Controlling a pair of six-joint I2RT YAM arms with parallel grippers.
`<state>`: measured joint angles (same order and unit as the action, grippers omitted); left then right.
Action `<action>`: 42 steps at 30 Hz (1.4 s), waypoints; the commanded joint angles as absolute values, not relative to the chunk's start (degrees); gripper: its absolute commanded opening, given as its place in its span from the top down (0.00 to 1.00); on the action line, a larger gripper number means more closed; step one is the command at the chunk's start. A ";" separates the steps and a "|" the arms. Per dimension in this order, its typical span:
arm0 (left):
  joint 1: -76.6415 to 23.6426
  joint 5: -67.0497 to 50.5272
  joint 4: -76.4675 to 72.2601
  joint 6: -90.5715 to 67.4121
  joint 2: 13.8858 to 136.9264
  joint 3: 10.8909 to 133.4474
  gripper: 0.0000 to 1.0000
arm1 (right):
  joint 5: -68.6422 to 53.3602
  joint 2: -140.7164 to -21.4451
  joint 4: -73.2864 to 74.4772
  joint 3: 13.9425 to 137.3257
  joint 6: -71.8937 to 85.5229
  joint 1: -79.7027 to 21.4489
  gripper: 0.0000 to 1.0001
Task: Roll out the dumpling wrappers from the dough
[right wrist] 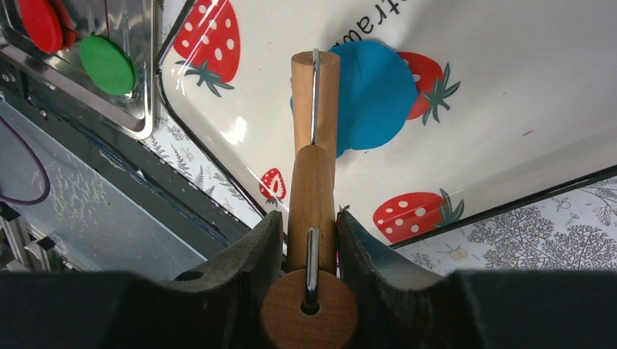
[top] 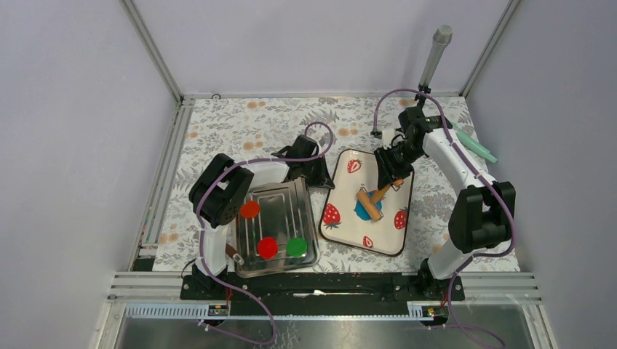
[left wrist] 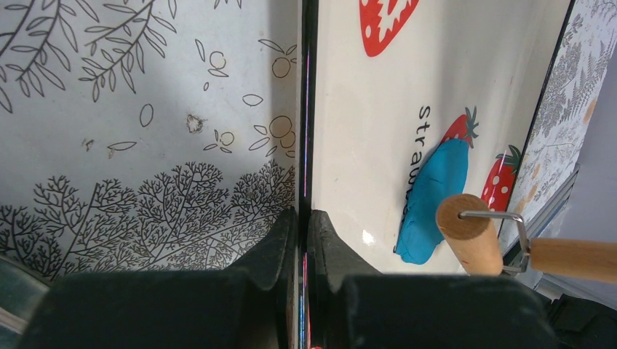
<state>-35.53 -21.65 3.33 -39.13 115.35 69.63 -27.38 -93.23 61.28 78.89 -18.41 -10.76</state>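
Roller (right wrist: 315,94) in right tool (right wrist: 309,222) — over dough (right wrist: 378,91)

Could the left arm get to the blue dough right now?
Probably not: the left gripper is clamped on the rim of the tray, and the roller held by the right gripper sits over the dough.

L gripper (left wrist: 304,213) pinches tray rim (left wrist: 308,109); R gripper (right wrist: 309,215) clamps roller handle (right wrist: 311,174), arm extended.

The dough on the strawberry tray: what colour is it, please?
The dough is bright blue, best seen in the right wrist view.
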 commanded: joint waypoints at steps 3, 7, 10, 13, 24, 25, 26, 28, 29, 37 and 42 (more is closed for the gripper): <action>-34.45 -19.02 8.09 -38.31 116.43 68.38 1.00 | -27.10 -96.94 60.23 80.61 -18.63 -9.58 1.00; -34.20 -19.09 8.26 -38.39 116.66 68.38 1.00 | -25.55 -99.26 58.82 80.12 -19.49 -8.82 1.00; -34.03 -19.33 8.33 -38.55 116.85 68.49 1.00 | -25.41 -100.81 56.58 77.98 -18.70 -8.93 1.00; -33.93 -19.33 8.50 -38.51 116.90 68.78 1.00 | -24.36 -102.39 54.75 75.98 -17.59 -9.30 1.00; -33.53 -19.37 8.26 -38.83 116.98 68.49 1.00 | -21.20 -102.73 49.60 68.16 -16.25 -13.56 1.00; -33.57 -19.42 8.20 -38.84 116.92 68.47 1.00 | -21.10 -102.75 49.29 67.78 -16.14 -13.69 1.00; -33.55 -19.42 8.18 -38.85 116.91 68.40 1.00 | -21.09 -102.75 49.03 67.46 -16.05 -13.83 1.00; -33.57 -19.31 8.16 -38.85 116.87 68.28 1.00 | -21.83 -102.76 48.81 67.14 -15.93 -14.18 1.00; -33.50 -19.28 8.11 -38.85 116.75 68.27 1.00 | -23.23 -102.70 48.94 67.38 -16.06 -14.27 1.00; -33.57 -18.99 7.91 -38.50 116.58 68.39 1.00 | -42.09 -99.30 67.61 87.46 -28.02 -15.02 1.00; -33.56 -18.86 7.87 -38.16 116.54 68.53 1.00 | -37.36 -98.58 80.28 102.35 -37.20 -16.76 1.00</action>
<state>-34.26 -23.14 4.34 -39.33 115.37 69.63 -38.70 -101.43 68.60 94.35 -27.07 -14.76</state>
